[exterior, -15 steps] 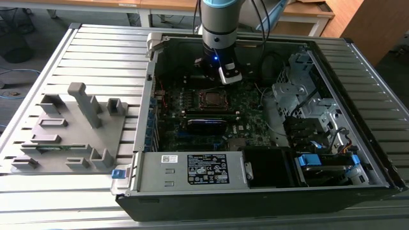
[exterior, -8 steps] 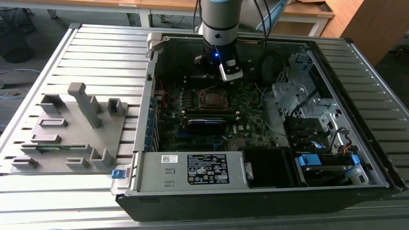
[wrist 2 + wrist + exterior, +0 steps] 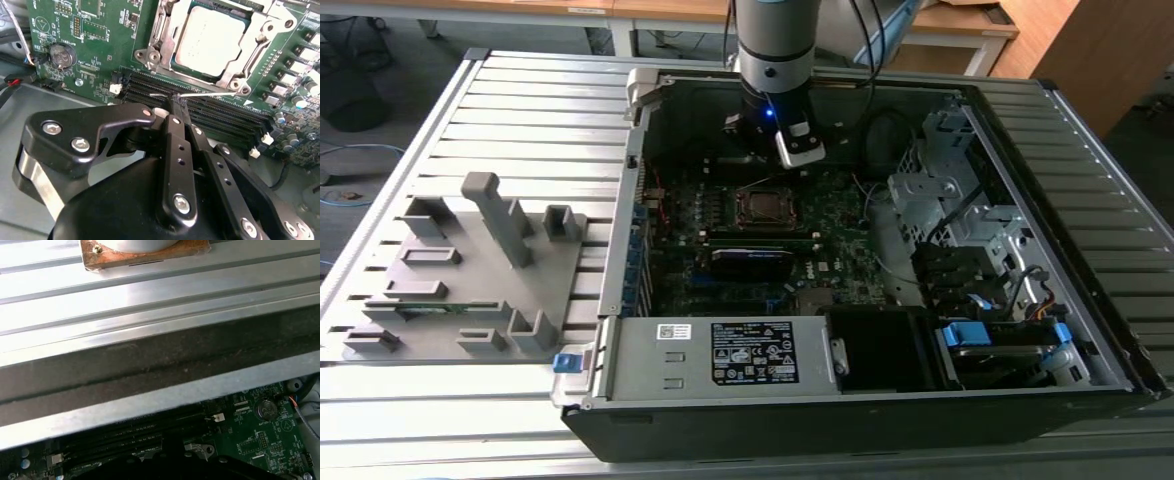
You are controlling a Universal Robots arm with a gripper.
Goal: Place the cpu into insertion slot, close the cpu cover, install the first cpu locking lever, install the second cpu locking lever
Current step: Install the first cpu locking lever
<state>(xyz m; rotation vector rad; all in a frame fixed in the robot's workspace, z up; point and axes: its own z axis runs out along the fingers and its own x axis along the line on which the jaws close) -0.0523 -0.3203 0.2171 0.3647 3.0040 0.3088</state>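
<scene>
Though partly cropped, the cpu lies under the cpu cover.

The grey cpu lies flat in the insertion slot, the silver cpu cover lowered around it.

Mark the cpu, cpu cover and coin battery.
the cpu (image 3: 212, 37), second wrist view, centre of metal top.
the cpu cover (image 3: 161, 27), second wrist view, frame bar beside chip.
the coin battery (image 3: 61, 55), second wrist view, round face.
</scene>
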